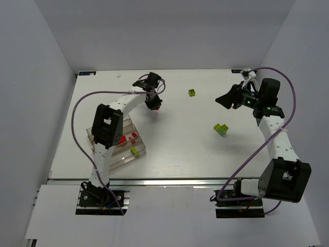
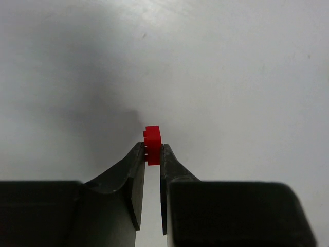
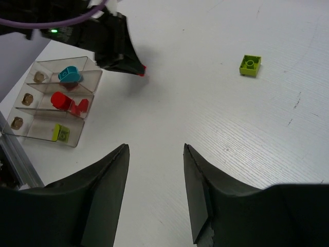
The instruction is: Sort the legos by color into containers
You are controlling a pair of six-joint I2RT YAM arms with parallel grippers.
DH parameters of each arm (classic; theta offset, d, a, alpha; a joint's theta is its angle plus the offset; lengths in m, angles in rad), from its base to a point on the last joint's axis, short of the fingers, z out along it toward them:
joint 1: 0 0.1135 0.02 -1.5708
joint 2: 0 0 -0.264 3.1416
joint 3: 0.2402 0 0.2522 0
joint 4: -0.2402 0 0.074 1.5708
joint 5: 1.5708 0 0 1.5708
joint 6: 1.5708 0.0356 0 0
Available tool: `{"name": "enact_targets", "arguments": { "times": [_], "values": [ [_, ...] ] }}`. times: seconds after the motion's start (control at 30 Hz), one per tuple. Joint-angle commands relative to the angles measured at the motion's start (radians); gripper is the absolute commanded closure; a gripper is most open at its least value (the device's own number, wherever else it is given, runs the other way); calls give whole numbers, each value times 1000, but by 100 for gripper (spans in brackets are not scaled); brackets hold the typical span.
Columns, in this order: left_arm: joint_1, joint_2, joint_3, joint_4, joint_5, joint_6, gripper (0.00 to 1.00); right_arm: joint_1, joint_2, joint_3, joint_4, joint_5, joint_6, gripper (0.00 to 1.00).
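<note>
Risk: red brick (image 2: 152, 136) may slip or twist out during carry to containers (image 3: 43, 135)
Cause: held only by the very tips of left hand (image 2: 152, 150), clamped on it
Look: tiny, bright red, small studs on one side
Place: near 11 o'clock of counter (image 1: 180, 149), containers toward 7 o'clock from it
Other: right hand (image 3: 156, 154) apart, empty, near 2 o'clock

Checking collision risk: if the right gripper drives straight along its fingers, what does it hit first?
Probably bare table; beyond that, the left gripper holding a red lego. The lime lego sits off-line. Depth unclear.
</note>
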Motion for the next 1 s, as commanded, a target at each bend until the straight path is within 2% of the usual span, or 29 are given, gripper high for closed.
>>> {"name": "enact_targets", "arguments": {
  "times": [0.0, 0.1, 0.13, 0.23, 0.33, 0.5, 0.67, 0.9, 0.97],
  "values": [
    [-1, -327, -151, -24, -78, 135, 100, -5, -26, 6, 37, -21, 8, 48],
    [8, -484, -353, 8, -112, 135, 100, -5, -25, 6, 40, -21, 8, 49],
    [8, -577, -393, 13, -109, 147, 100, -2, -22, 5, 43, -21, 11, 49],
    [8, -692, -475, -34, -97, 178, 100, -3, -17, 3, 46, -23, 15, 49],
    [8, -762, -564, -136, -117, 213, 100, -5, -17, 0, 44, -23, 16, 49],
    [28, -889, -723, -196, -178, 249, 100, -3, -17, -1, 49, -26, 16, 49],
    [59, -905, -806, -200, -209, 266, 100, -3, -16, -1, 49, -30, 19, 49],
    [91, -836, -831, -153, -229, 267, 100, -3, -17, -3, 49, -30, 16, 48],
    [100, -820, -832, -148, -220, 269, 96, -5, -11, -4, 49, -34, 16, 47]
  ]
}}
